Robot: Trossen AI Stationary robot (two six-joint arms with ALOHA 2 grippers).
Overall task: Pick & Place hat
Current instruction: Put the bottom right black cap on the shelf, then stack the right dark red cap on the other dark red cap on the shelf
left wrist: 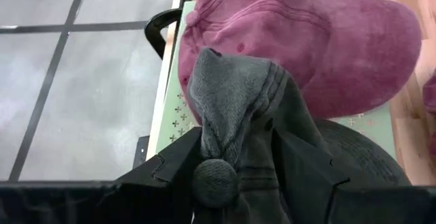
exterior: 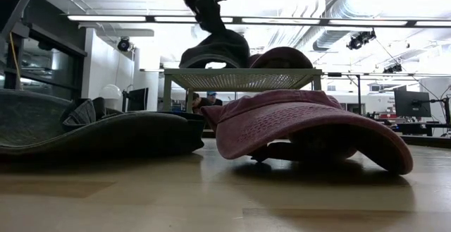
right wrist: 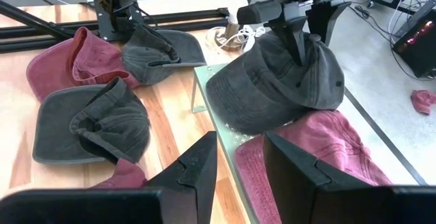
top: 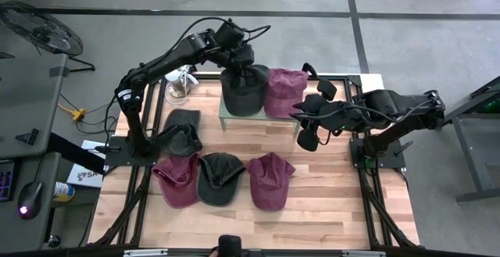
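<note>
the dark grey hat (top: 239,93) sits on the pale green stand (right wrist: 228,139), touching a maroon hat (top: 284,90). the left end effector (right wrist: 303,33) pinches its crown between its fingers. the right end effector (top: 310,126) hovers nearby over the bench (top: 328,210), fingers apart, empty.

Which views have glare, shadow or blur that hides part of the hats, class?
Low view: ceiling lights blow out the background, so the dark hat on the mesh stand is a near silhouette, and the maroon hat shadows the table underneath. Left wrist view: the nearest hat fabric is soft. High view: evenly lit.
</note>
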